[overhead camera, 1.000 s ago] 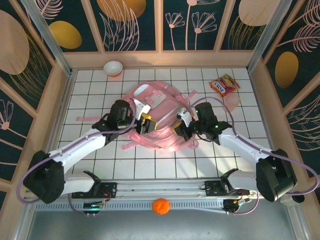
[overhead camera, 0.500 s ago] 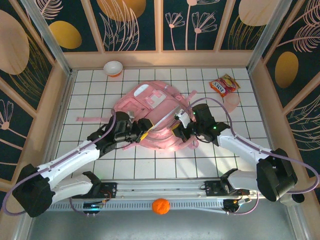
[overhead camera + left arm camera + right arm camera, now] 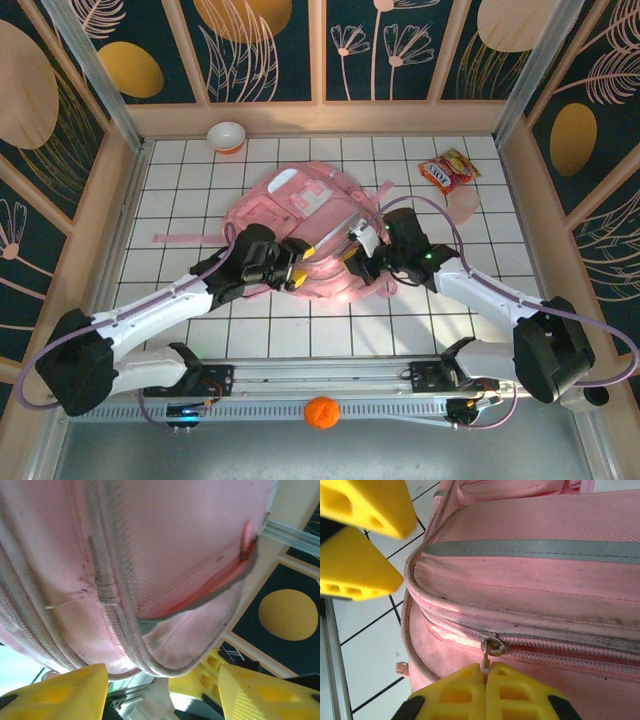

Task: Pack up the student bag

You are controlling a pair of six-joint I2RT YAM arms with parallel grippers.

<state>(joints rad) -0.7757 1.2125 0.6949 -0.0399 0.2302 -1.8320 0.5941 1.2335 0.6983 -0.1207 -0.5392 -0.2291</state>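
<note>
Item: student bag (image 3: 310, 212), lying flat mid-bench (image 3: 480, 300), between your two arms.
Look: pink fabric, grey trim band, zipped pockets, white patch.
Handling: probably soft, light and slumping; you are best taking seams or the zipper pull (image 3: 490, 646).
Right gripper (image 3: 486, 672): clamping that pull.
Left gripper (image 3: 160, 690): standing apart at the bag's edge.

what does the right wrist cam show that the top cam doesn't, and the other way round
The right wrist view adds the zipper pull pinched between the shut yellow fingers of the right gripper, and the grey stripe across the student bag.
The top view adds the bowl, the snack packet, the orange ball near the arm bases, and the bag's whole outline.
Both share the pink bag with the right gripper at its near edge.
</note>
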